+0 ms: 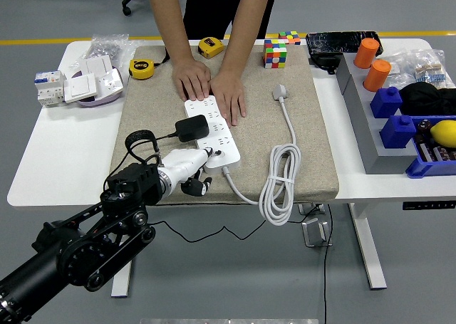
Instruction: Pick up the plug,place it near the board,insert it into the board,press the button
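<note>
- Grey workshop floor with a yellow line runs behind a white bench, and a beige mat covers its middle, where your work sits.
- Your left robot hand hangs at the near end of the white power strip, with its fingertips at the strip's near corner.
- Its fingers look loosely curled and hold nothing, though the view is too small for you to be sure of each finger.
- The black plug already sits on the strip, just beyond your hand and slightly away from you, with its black cable looping back toward the wrist.
- The strip's long axis runs away from your hand toward the person's hands, which press flat on its far end and steady it.
- Judging by this, the button is what remains, and it likely sits at the near end, right under your fingertips.
- The right arm is out of sight, so the left is your only choice.
- To the right of your hand lies a coiled white cord, well clear.
</note>
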Tool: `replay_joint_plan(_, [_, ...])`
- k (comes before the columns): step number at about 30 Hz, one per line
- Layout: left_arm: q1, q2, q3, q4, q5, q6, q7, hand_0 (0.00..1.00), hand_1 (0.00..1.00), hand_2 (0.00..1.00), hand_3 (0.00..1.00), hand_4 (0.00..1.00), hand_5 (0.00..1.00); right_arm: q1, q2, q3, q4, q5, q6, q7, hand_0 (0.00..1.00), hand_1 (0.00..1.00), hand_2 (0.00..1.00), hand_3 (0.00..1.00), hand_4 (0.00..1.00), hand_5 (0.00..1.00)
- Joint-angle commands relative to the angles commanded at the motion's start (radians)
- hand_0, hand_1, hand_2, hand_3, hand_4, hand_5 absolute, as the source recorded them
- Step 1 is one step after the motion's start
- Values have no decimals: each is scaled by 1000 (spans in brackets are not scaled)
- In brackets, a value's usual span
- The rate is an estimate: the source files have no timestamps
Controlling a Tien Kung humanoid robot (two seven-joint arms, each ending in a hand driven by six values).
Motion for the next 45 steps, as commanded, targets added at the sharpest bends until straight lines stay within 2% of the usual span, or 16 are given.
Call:
replay_joint_plan(8, [-4,2,11,7,-3,-29,17,137,36,161,857,447,72,1,1,1,0,2,0,0,973,914,859,857,998,914])
replay_joint_plan(14, [-8,4,7,-4,6,-10,7,137,36,162,852,447,72,3,1,2,0,3,-1,1,973,914,859,858,998,914])
replay_joint_plan(17, [-8,7,-1,-33,13,-4,3,137,36,162,852,447,72,5,2,2,0,4,-1,1,973,914,859,858,998,914])
replay_joint_plan(23, [-8,8,-55,-136,36,4,-6,137,37,162,845,447,71,6,2,4,0,4,-1,1,973,914,859,858,998,915])
replay_joint_plan(24, [-7,8,-67,-144,23,10,-25,207,98,237,897,745,123,6,2,4,0,4,-1,1,973,914,859,858,998,916])
replay_joint_plan(25, [-7,7,-77,-146,6,20,-46,207,98,237,897,745,123,6,2,4,0,4,-1,1,973,914,859,858,998,916])
replay_joint_plan(27, [-8,1,-98,-130,-70,69,-120,207,98,237,897,745,123,6,3,4,0,3,0,1,973,914,859,858,998,916])
replay_joint_plan(29, [-11,-9,-119,-106,-168,137,-213,207,98,237,897,745,123,7,4,3,0,4,0,2,973,914,859,858,998,916])
replay_joint_plan(30, [-13,-14,-126,-97,-207,163,-252,510,664,654,885,998,296,7,4,1,0,5,0,3,973,914,859,857,998,916])
replay_joint_plan(32, [-18,-24,-138,-82,-285,193,-319,510,664,654,885,998,296,8,5,1,0,4,0,2,973,914,859,857,998,916])
replay_joint_plan(35, [-32,-43,-171,-52,-421,209,-396,510,664,654,885,998,296,6,5,-2,0,4,1,2,973,914,859,857,998,916])
replay_joint_plan(36, [-35,-46,-176,-47,-460,213,-408,868,976,985,998,998,421,6,4,-2,0,3,1,1,972,914,859,857,998,916])
replay_joint_plan(41, [-63,-72,-213,13,-668,239,-474,868,976,985,998,998,421,4,3,-4,0,-1,0,-1,972,914,859,857,998,916])
replay_joint_plan(42, [-70,-76,-218,34,-720,248,-484,998,998,998,998,998,382,5,3,-4,0,-1,0,-2,971,914,859,857,998,916])
replay_joint_plan(45, [-70,-78,-227,63,-844,260,-499,998,998,998,998,998,382,7,3,-9,0,3,1,0,971,914,859,857,998,916])
